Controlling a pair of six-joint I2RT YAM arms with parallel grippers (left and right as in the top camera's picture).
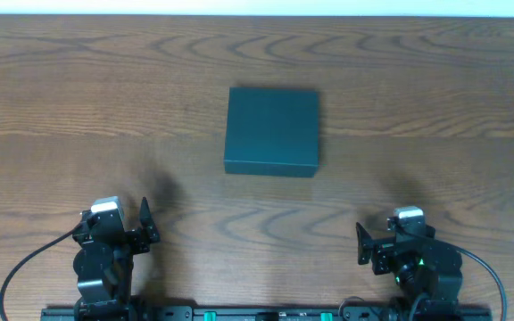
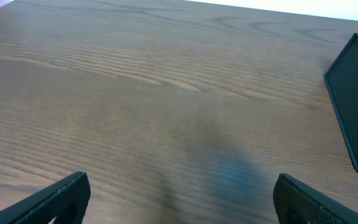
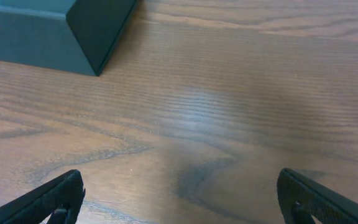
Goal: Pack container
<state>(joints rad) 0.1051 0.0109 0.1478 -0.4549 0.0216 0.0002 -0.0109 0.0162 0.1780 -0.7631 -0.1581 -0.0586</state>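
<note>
Wood-grain table [image 1: 61,98] carries the container [image 1: 271,130] at centre, closed and well apart from both arms. Left fingers [image 2: 58,202] and right fingers [image 3: 51,202] stand wide open, holding nothing. I see no goods to pack. Risk, in my judgement: prying the lid one-handed could shove the container sliding, so the other arm should brace it.
</note>
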